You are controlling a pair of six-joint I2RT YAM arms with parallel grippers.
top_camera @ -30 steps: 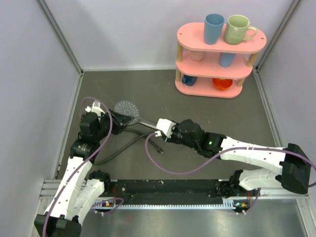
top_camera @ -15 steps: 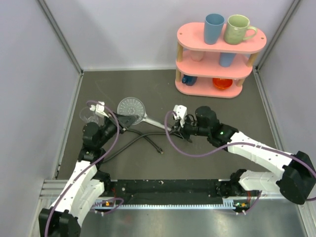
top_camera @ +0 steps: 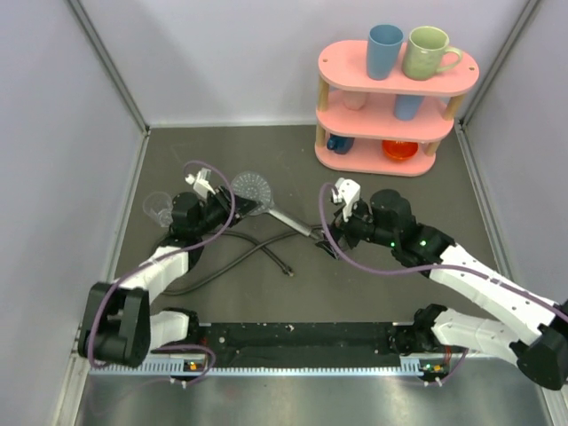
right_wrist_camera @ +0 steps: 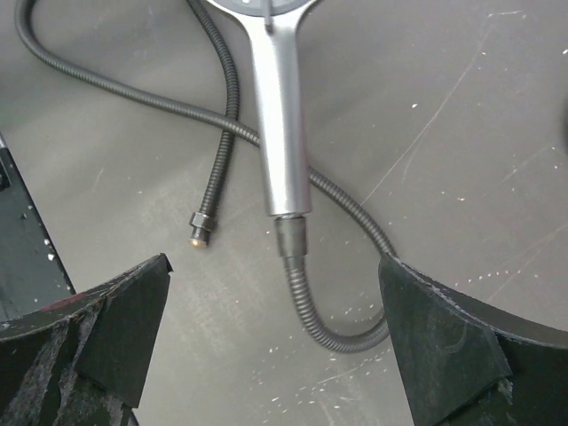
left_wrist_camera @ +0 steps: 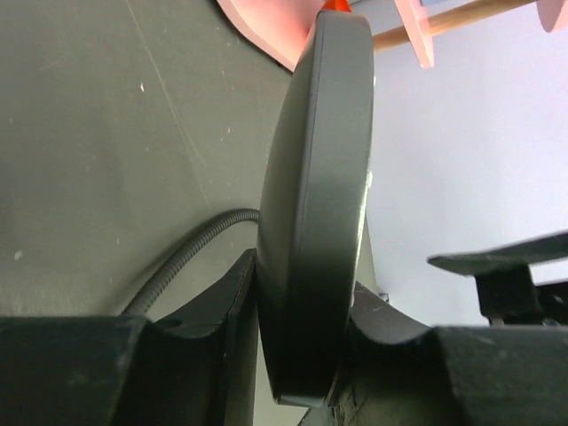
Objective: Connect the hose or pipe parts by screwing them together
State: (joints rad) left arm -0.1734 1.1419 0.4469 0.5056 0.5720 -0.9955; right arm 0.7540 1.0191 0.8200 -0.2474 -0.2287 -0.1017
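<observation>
The grey shower head [top_camera: 252,188] lies left of centre, its handle [top_camera: 293,220] pointing right and down. My left gripper [top_camera: 232,209] is shut on the head's rim; in the left wrist view the rim [left_wrist_camera: 319,222] stands edge-on, pinched between both fingers. The dark hose [top_camera: 266,253] curls over the floor below the head. In the right wrist view its fitting [right_wrist_camera: 290,238] sits against the handle's [right_wrist_camera: 280,133] end. The hose's other end [right_wrist_camera: 199,232] lies loose beside it. My right gripper [right_wrist_camera: 288,346] is open, just behind the fitting, touching nothing.
A pink three-tier shelf [top_camera: 395,106] with cups stands at the back right. A clear glass [top_camera: 158,209] sits near the left wall, behind my left arm. Grey walls close in the left, back and right sides.
My right gripper has opened and drawn back to the right, off the handle's end. The left arm has carried the shower head to the right and slightly back.
</observation>
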